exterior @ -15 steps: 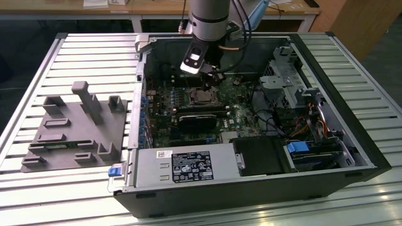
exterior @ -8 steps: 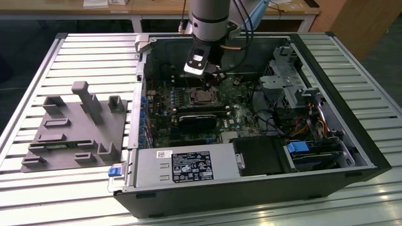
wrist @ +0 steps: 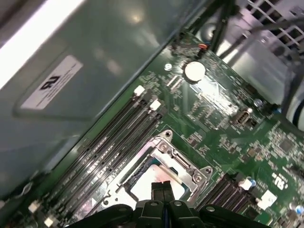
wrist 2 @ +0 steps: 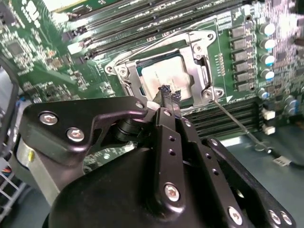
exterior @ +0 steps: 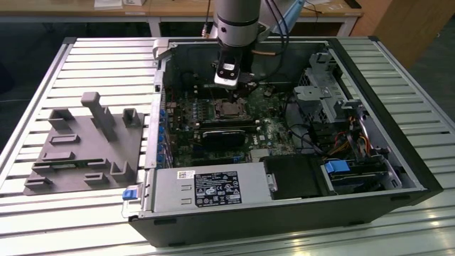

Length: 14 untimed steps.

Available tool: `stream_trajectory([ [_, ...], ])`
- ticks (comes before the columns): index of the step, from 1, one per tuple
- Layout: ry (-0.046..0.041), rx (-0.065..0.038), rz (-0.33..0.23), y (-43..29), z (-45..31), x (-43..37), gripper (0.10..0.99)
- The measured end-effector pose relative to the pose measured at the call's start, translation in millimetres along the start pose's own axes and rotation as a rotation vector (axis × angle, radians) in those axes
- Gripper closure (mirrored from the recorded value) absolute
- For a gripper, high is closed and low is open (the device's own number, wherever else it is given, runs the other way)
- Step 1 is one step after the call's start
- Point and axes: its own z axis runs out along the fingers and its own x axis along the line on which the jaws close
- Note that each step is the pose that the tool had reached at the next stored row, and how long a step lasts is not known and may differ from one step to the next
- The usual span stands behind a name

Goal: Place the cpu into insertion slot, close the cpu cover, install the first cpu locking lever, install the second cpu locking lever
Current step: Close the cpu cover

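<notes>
We see a slatted metal desk [exterior: 106,58] carrying an open computer case [exterior: 284,213], with a grey fixture block [exterior: 78,149] beside it on the exterior view's left. The arm [exterior: 238,21] reaches down into the case over the green motherboard [wrist 2: 47,61]. There the insertion slot [wrist 2: 134,81] holds the cpu [wrist 2: 164,71] – the cpu cover [wrist 2: 205,71] lies down around it, the pale top showing through its window. The end effector [wrist 2: 168,92] hangs just above the chip, its fingertips pressed together, gripping nothing. A thin wire lever [wrist 2: 235,121] runs from the socket's corner across the black memory slots [wrist 2: 204,122].
</notes>
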Motion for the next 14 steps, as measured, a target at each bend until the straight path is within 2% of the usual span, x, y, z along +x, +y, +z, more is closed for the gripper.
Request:
stream_trajectory([
  [14,0.0105,0.0,-0.241,0.0,0.2,0.0,0.984],
])
